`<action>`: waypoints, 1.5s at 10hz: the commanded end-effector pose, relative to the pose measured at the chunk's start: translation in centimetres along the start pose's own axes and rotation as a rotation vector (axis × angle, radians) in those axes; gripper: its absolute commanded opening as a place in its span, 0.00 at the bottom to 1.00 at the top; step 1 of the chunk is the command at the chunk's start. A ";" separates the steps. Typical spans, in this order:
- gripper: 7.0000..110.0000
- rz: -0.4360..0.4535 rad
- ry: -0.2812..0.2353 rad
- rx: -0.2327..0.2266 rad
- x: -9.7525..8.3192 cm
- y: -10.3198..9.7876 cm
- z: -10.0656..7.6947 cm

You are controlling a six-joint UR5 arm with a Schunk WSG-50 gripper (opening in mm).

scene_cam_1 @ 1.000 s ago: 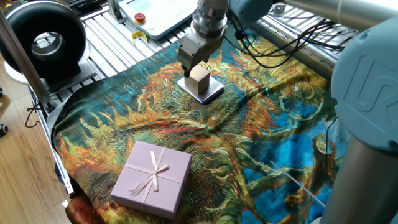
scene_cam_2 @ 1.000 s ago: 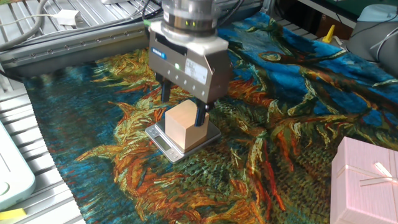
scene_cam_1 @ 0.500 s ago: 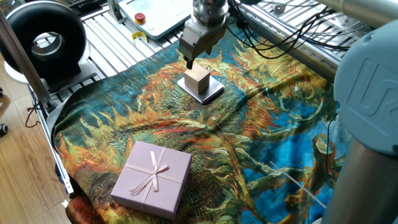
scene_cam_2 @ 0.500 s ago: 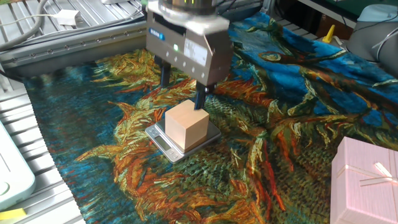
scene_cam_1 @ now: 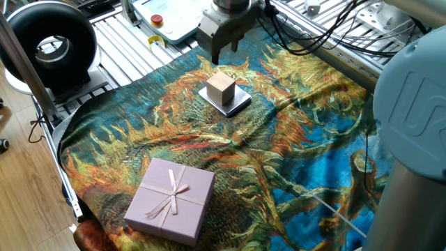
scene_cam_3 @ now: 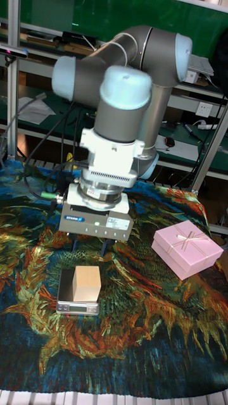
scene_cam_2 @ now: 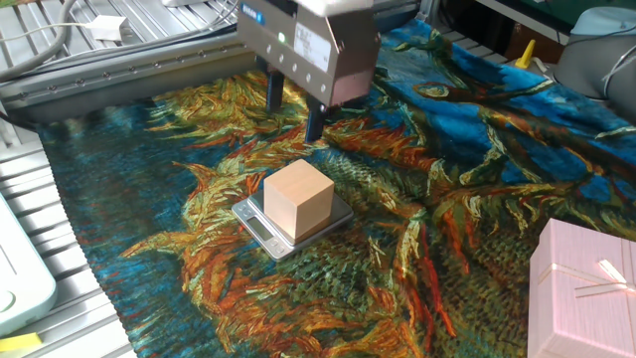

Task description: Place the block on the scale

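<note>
— Reading from the left, what lay on the table?

— A patterned cloth (scene_cam_1: 293, 160) in teal, orange and blue covered it, its weave rumpled into soft folds. Toward the left in the tall fixed view sat the thin flat rectangular scale with a glossy silver-white top and dark edges (scene_cam_3: 78, 305). The small plain tan wooden-looking cube block (scene_cam_3: 87, 283) stood squarely on that scale, its faces matte and its corners sharp. The other fixed view showed the same: the block (scene_cam_2: 298, 199) rested upright on the scale (scene_cam_2: 260, 228), covering most of the plate.

— And the pincer?

— The grey metal two-finger gripper (scene_cam_2: 296, 106) hung above the block, apart from it and touching nothing. Its 2 dark slim fingers (scene_cam_2: 274, 90) stood apart with open air between them. In one fixed view the gripper (scene_cam_1: 221, 50) sat just behind the block (scene_cam_1: 221, 88), well clear of its top face.

— Anything further right?

— 1 flat square pink cardboard gift box tied with a thin pale ribbon bow (scene_cam_3: 187, 248) lay well apart from the scale, on the cloth. In one fixed view that box (scene_cam_1: 170, 200) sat near the cloth's front edge, its lid smooth and its corners crisp.
</note>
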State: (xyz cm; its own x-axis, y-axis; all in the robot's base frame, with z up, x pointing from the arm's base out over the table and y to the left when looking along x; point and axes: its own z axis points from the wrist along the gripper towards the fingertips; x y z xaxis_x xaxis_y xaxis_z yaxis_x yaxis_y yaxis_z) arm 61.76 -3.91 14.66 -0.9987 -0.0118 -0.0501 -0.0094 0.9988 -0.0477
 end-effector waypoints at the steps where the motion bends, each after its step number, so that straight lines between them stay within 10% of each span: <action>1: 0.00 0.110 0.031 0.051 0.3 0.1 -1.8; 8: 0.00 0.344 0.018 0.065 -0.4 1.5 -2.5; 15: 0.00 0.364 0.017 0.100 -0.8 1.0 -1.4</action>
State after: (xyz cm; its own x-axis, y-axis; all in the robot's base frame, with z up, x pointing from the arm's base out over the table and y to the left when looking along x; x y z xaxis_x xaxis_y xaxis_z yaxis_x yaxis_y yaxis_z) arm 62.36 -2.69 16.29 -0.9395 0.3366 -0.0642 0.3422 0.9314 -0.1244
